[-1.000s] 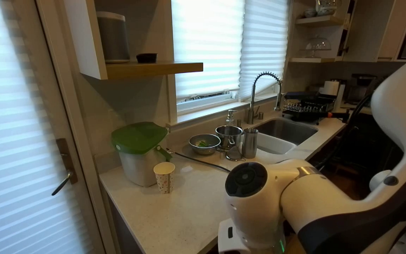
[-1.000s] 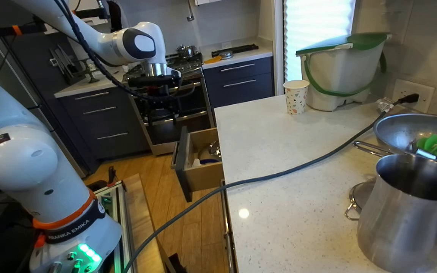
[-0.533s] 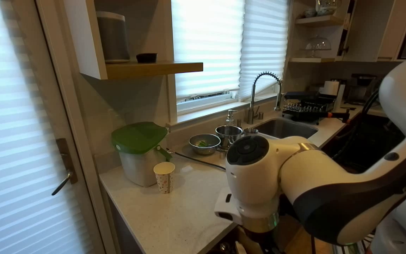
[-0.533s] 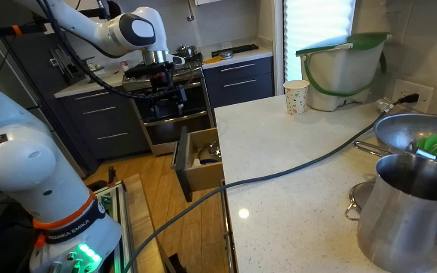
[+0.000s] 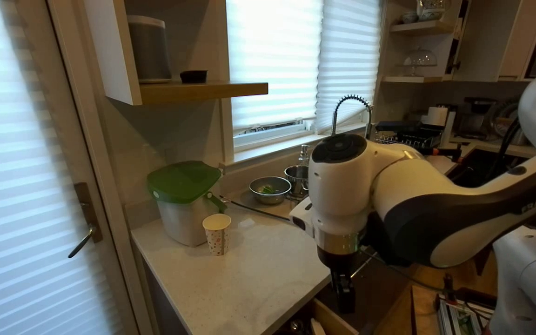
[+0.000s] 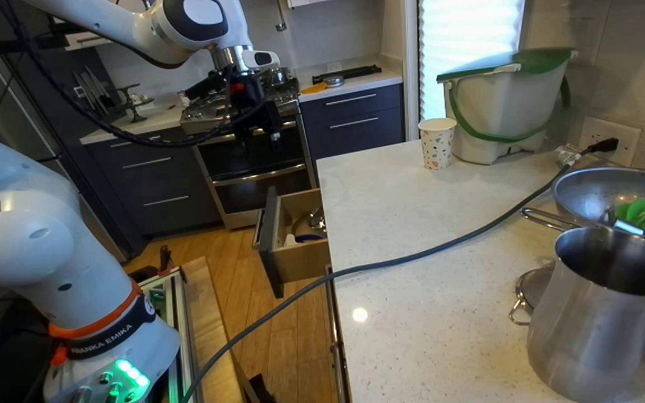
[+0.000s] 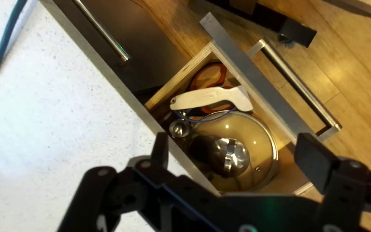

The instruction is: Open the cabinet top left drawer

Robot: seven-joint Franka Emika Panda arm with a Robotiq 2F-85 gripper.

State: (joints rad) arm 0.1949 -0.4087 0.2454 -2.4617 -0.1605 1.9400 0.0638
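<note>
Cabinet: drawer pulled out as before, its rear hidden beneath the countertop | arm: higher in both exterior views than a second ago | gripper: fingers spread apart, above the drawer | orange handles: partly covered by a pale tool

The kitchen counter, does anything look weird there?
Yes: in an exterior view, the dark cable runs from the wall outlet across the counter, then off its edge over the floor. That's odd because someone might snag it. Nothing looks spilled.
</note>
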